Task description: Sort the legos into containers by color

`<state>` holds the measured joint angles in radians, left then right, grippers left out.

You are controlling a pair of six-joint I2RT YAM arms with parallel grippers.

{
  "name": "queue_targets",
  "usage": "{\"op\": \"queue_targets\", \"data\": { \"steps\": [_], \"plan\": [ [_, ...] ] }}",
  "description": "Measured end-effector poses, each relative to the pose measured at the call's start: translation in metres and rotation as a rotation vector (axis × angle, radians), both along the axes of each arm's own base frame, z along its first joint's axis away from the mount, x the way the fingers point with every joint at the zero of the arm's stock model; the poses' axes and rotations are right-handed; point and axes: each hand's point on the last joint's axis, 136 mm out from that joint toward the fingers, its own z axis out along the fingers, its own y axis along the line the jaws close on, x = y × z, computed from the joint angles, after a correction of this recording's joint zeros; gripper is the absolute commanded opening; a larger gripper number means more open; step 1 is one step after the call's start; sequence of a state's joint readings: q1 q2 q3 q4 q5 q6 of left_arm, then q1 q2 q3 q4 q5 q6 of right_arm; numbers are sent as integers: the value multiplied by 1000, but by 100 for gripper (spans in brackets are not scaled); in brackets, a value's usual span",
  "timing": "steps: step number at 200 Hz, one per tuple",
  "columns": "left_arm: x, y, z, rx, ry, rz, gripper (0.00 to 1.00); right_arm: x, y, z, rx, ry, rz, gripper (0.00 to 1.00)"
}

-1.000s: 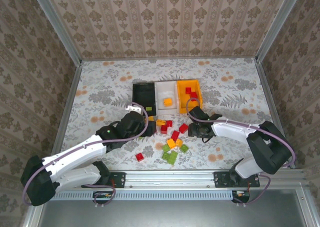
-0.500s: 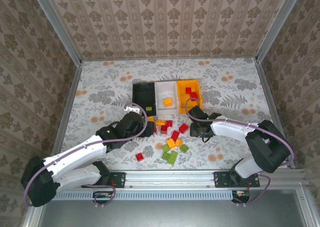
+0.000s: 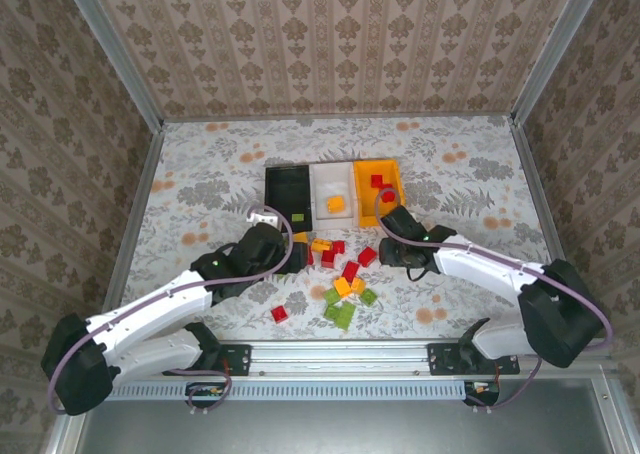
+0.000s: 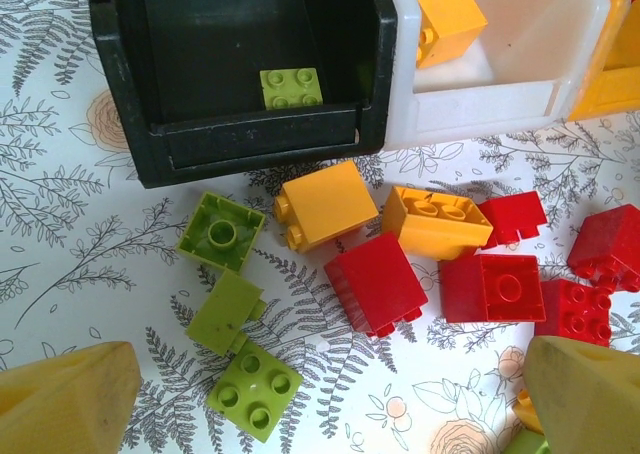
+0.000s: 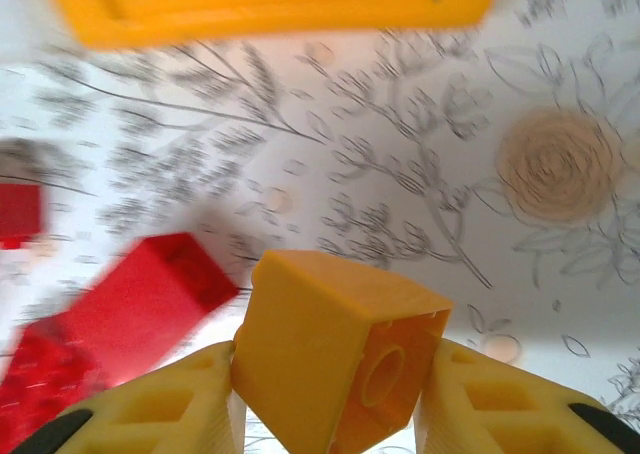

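Floral tabletop [image 3: 200,174], damask-papered walls [image 3: 330,44]

Red legos [image 5: 120,309] blurred in R wrist view, orange bin [image 5: 270,4] cut off at top, fingers [image 5: 160,409] cropped btm.

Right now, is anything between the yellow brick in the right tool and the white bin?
Only bin walls. The orange-yellow plastic brick in the right tool faces the orange plastic bin's near wall; the white plastic bin lies just left of that, nothing else visibly between.
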<state>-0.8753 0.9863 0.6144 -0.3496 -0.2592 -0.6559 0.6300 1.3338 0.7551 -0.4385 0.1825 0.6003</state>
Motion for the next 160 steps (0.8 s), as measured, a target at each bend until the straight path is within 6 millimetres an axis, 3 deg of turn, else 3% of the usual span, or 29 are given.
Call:
{"op": "queue_targets", "data": {
  "steps": [41,60,85,115,140,160],
  "plan": [
    [-4,5,8,-31,-16,7,100,34,60,58,83,-105,120,40],
    [-7,8,9,-41,-13,16,100,59,89,69,99,-129,149,40],
    [-13,16,6,-48,-1,31,100,94,117,64,87,-137,153,41],
    [-22,26,2,-51,14,45,100,131,131,47,55,-129,121,45],
    [-26,32,1,-48,22,51,100,151,132,35,37,-116,102,66],
    [-27,33,0,-43,27,51,100,158,132,37,36,-119,95,71]
  ]
}}
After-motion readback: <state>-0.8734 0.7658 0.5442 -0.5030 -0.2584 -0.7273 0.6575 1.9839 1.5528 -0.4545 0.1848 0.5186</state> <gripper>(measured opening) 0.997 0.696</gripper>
